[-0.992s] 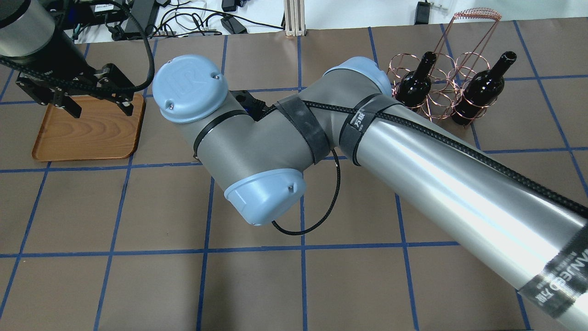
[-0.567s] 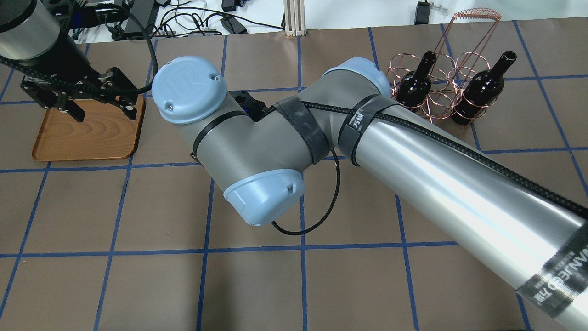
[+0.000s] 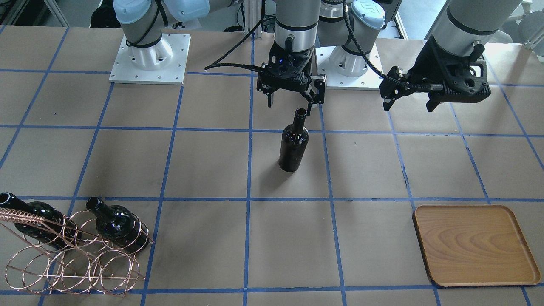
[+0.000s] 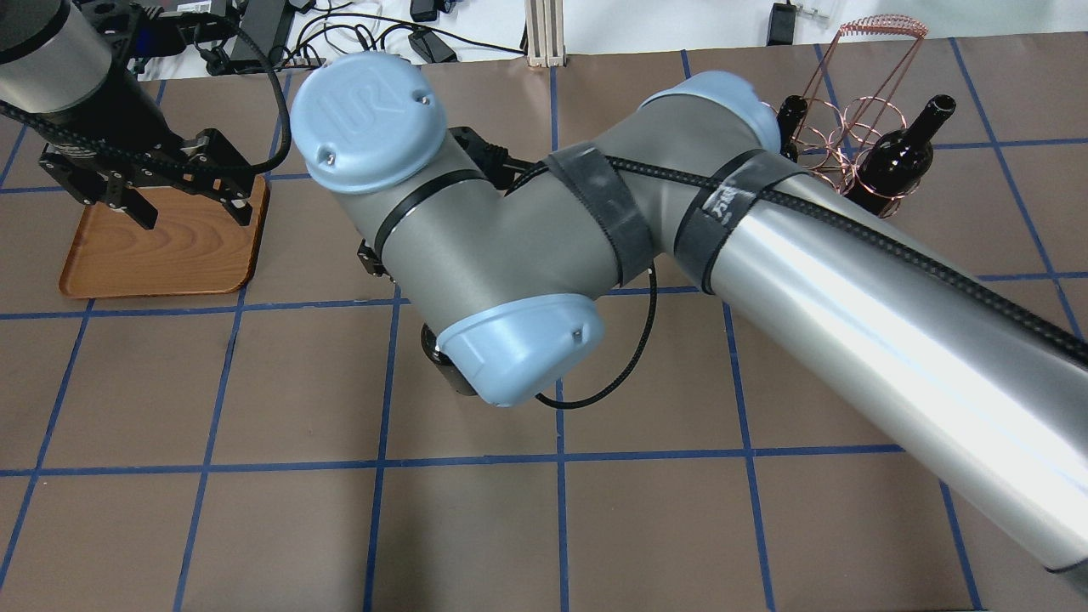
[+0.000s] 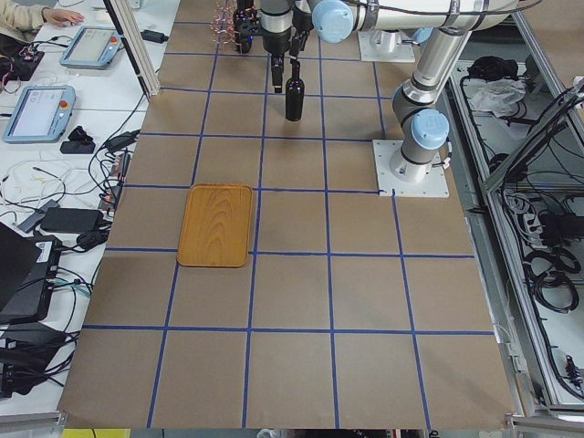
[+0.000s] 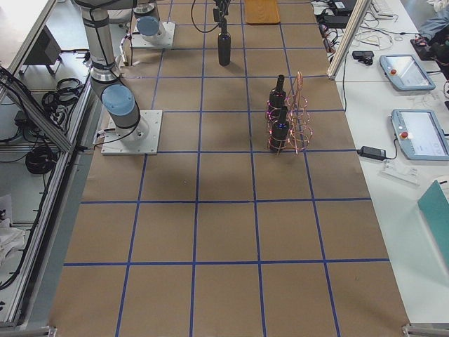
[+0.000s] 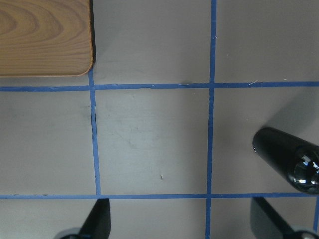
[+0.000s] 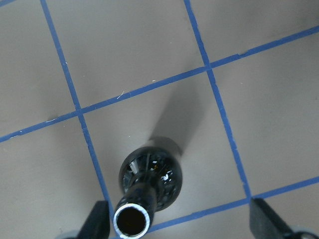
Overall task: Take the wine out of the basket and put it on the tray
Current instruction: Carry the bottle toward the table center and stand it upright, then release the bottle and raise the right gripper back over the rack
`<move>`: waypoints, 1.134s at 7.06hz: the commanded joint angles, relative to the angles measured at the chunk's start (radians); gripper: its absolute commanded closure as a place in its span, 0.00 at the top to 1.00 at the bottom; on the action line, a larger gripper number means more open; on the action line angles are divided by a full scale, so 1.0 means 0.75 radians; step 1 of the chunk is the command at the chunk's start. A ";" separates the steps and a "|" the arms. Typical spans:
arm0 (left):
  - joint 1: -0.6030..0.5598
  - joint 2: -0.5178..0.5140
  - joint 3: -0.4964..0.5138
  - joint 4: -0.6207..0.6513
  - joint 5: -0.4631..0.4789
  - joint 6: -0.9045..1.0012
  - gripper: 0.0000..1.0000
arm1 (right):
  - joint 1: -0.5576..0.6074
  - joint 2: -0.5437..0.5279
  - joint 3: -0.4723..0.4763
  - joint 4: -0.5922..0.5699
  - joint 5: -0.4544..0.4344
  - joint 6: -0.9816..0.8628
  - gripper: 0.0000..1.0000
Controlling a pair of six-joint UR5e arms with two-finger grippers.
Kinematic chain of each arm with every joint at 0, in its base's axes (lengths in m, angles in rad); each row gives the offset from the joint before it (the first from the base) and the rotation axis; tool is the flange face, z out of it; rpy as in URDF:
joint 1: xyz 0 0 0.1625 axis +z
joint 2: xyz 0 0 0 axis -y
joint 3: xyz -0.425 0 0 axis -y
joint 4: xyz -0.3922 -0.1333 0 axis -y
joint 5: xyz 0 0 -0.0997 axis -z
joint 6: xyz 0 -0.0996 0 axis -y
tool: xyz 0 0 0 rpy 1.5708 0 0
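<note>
One wine bottle (image 3: 293, 144) stands upright on the table's middle, free of the basket; it also shows in the right wrist view (image 8: 149, 179). My right gripper (image 3: 292, 98) hangs open just above its mouth, jaws either side, touching nothing. Two more bottles (image 3: 117, 225) sit in the copper wire basket (image 3: 72, 263). The wooden tray (image 3: 474, 244) lies bare at the other end. My left gripper (image 3: 409, 104) is open and empty, held above the table between the standing bottle and the tray (image 4: 170, 255).
The right arm's wrist and forearm (image 4: 765, 280) hide most of the middle in the overhead view. The basket's coiled handle (image 4: 884, 25) stands tall at the far right. Cables lie beyond the table's far edge.
The right arm's wrist has risen and shifted, now covering one basket bottle in the overhead view. The left gripper has shifted only slightly over the tray's corner.
</note>
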 commanded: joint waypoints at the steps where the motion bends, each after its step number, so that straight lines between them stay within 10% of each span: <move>1: -0.003 0.000 0.004 0.015 -0.004 -0.017 1.00 | -0.213 -0.165 -0.005 0.218 0.004 -0.346 1.00; 8: -0.447 -0.006 -0.067 0.097 -0.051 -0.326 1.00 | -0.817 -0.434 0.014 0.630 0.016 -1.315 0.99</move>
